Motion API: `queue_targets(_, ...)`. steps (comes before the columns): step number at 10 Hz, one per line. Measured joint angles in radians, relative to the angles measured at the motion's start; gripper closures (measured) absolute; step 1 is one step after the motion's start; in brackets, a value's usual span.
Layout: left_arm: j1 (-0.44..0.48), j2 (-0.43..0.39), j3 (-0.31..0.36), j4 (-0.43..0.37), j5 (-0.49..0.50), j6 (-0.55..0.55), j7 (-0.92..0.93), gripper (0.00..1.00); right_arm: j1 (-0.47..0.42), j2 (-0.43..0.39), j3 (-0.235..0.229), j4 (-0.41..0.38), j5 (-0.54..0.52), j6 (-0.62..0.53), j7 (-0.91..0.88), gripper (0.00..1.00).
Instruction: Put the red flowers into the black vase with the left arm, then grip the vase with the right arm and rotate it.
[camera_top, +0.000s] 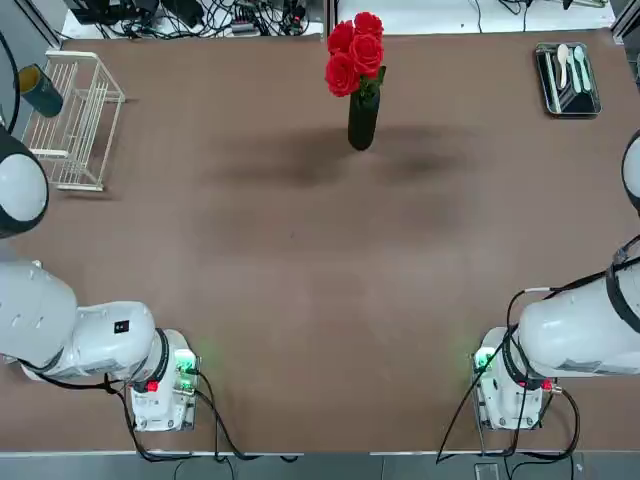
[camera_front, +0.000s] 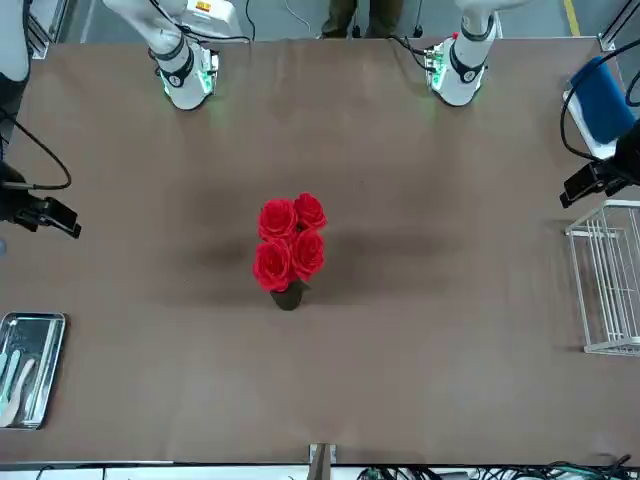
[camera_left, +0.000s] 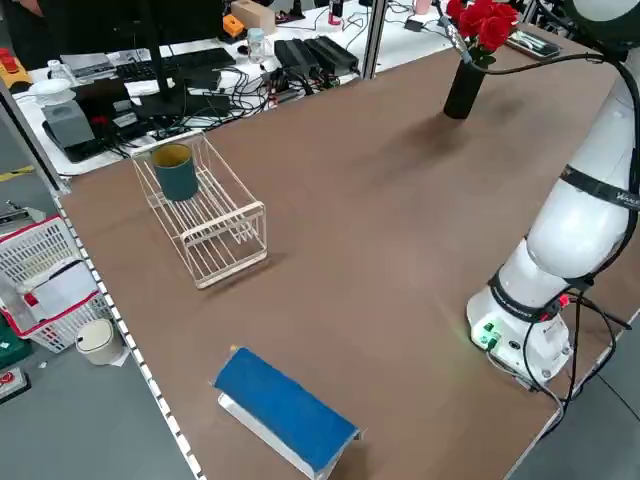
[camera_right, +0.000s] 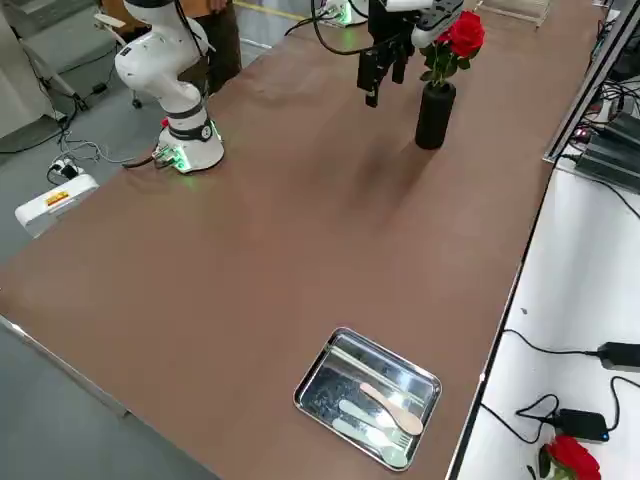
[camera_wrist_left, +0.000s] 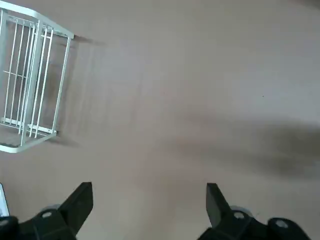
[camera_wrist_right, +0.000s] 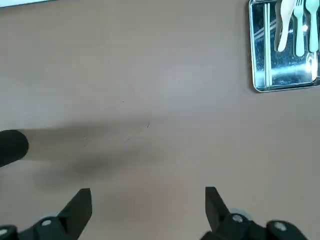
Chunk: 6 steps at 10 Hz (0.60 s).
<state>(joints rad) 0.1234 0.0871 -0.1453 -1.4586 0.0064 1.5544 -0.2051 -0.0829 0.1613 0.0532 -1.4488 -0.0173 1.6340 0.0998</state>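
The wrist views show the left hand (camera_wrist_left: 148, 200) and right hand (camera_wrist_right: 147, 202) spread; overhead, red flowers (camera_top: 355, 52) fill the black vase (camera_top: 363, 120)

The overhead camera looked straight down, arm bases nearest; the front camera faced it from across the table (camera_top: 300, 300). Both raised side cameras looked diagonally over the tabletop. Every fixed view shared the black vase (camera_top: 363, 120) (the right wrist camera caught its edge too).
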Motion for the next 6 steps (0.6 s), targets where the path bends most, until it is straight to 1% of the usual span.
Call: queue_targets(6, 0.016, 0.003, 0.002, 0.000, 0.000, -0.002, 0.000, 0.00, 0.000, 0.000, 0.000, 0.000, 0.000, -0.001, 0.000, 0.00)
